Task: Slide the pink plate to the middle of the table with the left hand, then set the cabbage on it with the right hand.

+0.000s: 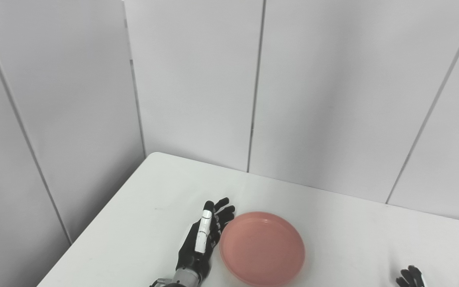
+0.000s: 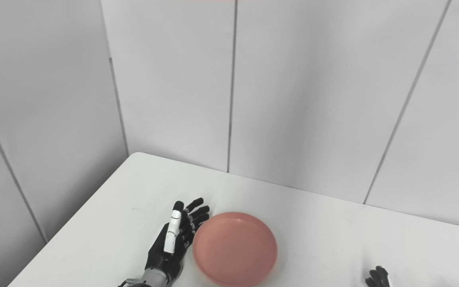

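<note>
Flat against the pink plate's (image 1: pixel 262 248) left rim, my left hand (image 1: pixel 202 239) is pressing open-fingered, sliding underway on the worktop (image 1: pixel 142 223); my right hand (image 1: pixel 410 276) is barely showing, cabbage unseen.

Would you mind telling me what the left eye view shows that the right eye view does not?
Only the left eye view: slightly more of the black right hand at the bottom edge. Only the right eye view: more white table to the right of that hand. Both: the round pink plastic plate, empty, with the black left hand open against its left rim; no cabbage appears.
</note>
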